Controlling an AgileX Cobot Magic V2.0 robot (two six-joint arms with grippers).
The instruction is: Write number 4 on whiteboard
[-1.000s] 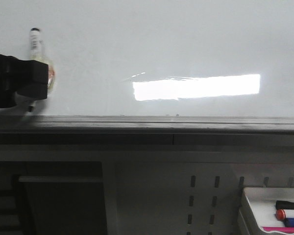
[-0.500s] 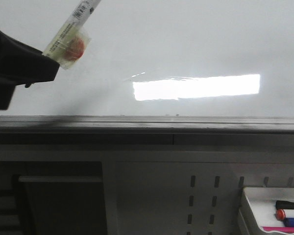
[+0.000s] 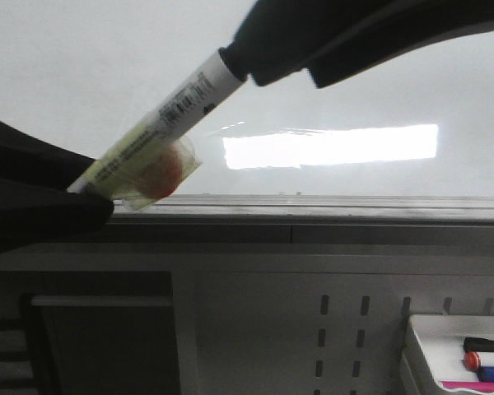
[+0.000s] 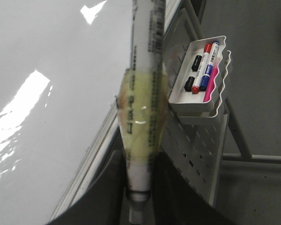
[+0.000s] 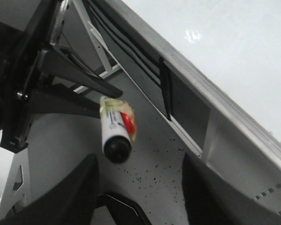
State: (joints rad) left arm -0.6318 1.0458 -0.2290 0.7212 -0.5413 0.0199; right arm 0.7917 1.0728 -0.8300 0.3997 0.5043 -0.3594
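The whiteboard (image 3: 82, 49) is bare; no number 4 shows on it. My left gripper (image 3: 95, 185) is shut on the tip end of a white marker (image 3: 173, 107) wrapped in yellowish tape with a red patch. The marker slants up to the right in front of the board's lower edge. My right gripper (image 3: 267, 66) is at its black cap end. In the right wrist view the right gripper (image 5: 139, 161) stands open, the cap (image 5: 117, 149) between its fingers and apart from them. In the left wrist view the left gripper (image 4: 138, 187) clamps the marker (image 4: 143, 108).
The board's dark grey frame edge (image 3: 313, 210) runs across below the marker. A white tray (image 3: 412, 329) with red, blue and black markers hangs on a perforated panel (image 3: 337, 329) at lower right; it also shows in the left wrist view (image 4: 196, 110).
My left gripper tilted the marker from upright over to the right and lowered it. My right gripper came in from the right and now has its open fingers around the cap end.
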